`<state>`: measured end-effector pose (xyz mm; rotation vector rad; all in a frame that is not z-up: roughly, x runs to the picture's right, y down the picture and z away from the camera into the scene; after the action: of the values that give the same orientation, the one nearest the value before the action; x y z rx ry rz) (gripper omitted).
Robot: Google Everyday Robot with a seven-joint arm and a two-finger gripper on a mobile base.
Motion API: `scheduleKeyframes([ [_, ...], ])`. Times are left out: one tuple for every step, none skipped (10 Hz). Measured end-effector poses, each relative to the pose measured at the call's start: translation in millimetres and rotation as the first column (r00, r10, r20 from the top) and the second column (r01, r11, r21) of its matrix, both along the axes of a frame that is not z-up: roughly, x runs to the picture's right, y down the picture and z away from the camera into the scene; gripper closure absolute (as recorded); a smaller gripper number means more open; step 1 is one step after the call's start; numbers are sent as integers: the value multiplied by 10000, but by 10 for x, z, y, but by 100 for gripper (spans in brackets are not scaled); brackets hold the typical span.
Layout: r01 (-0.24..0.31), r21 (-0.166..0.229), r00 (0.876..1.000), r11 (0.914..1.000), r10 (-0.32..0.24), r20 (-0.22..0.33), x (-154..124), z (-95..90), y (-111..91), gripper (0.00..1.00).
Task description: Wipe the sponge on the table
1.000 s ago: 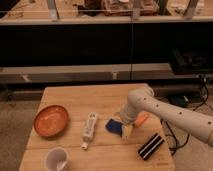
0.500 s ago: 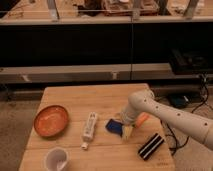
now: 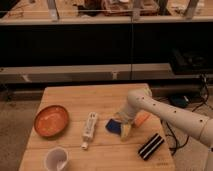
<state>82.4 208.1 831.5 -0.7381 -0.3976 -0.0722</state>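
Camera view shows you the gripper low over the worktop, meeting the dark-blue sponge at its 3 o'clock edge. You cannot tell whether it grips. That sponge lies at 3 o'clock from the white remote.

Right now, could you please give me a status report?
End effector low at sponge on table. Remote close on one side, orange piece on the other. Striped bar nearby.
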Motion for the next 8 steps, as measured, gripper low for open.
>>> scheduleKeyframes([
  [-79,-44,9999,10000,78,-139,4,-7,1,20],
  [-323,-95,9988,9994,319,-380,19,-21,1,20],
  [-531,-121,9968,9985,523,-601,32,-39,5,20],
  [-782,-119,9928,9969,768,-921,46,-69,25,20],
  [-900,-147,9909,9958,881,-1022,39,-76,43,20],
  [-985,-194,9904,9949,961,-994,19,-71,67,20],
  [-1030,-241,9904,9944,1002,-952,-4,-64,84,20],
  [-1050,-281,9907,9941,1021,-896,-39,-56,97,20],
])
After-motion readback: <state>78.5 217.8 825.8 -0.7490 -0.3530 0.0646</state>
